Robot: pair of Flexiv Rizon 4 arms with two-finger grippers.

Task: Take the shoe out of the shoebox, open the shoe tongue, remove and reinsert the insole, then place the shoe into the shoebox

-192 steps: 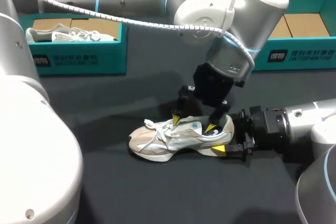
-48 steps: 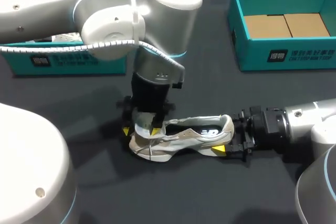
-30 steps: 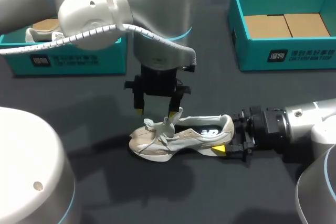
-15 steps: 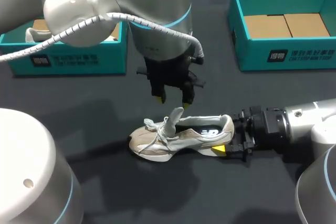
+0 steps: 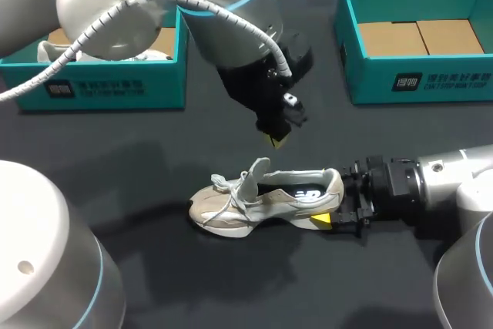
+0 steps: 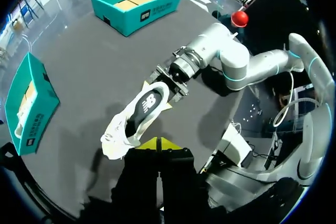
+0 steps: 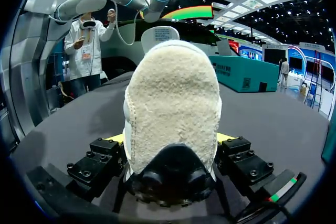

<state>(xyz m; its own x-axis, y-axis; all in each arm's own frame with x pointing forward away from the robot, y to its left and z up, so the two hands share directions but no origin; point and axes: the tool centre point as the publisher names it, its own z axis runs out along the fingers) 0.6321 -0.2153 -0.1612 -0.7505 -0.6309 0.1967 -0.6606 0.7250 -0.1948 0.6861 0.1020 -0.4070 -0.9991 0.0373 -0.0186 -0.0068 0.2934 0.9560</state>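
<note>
The shoe (image 5: 262,204) sits on its sole on the dark surface (image 5: 192,283), out of any box. Its tongue (image 5: 254,173) sticks up and the top of the shoe is open. The right gripper (image 7: 170,145) holds the heel of the shoe, with one finger on each side. The left gripper (image 5: 273,140) hangs in the air above the shoe and does not touch it. Its two yellow tips are pressed together and there is nothing between them. A teal shoebox on the right (image 5: 416,82) stands well apart from the shoe. A teal shoebox on the left (image 5: 115,86) has another white shoe (image 5: 108,53) inside it.
</note>
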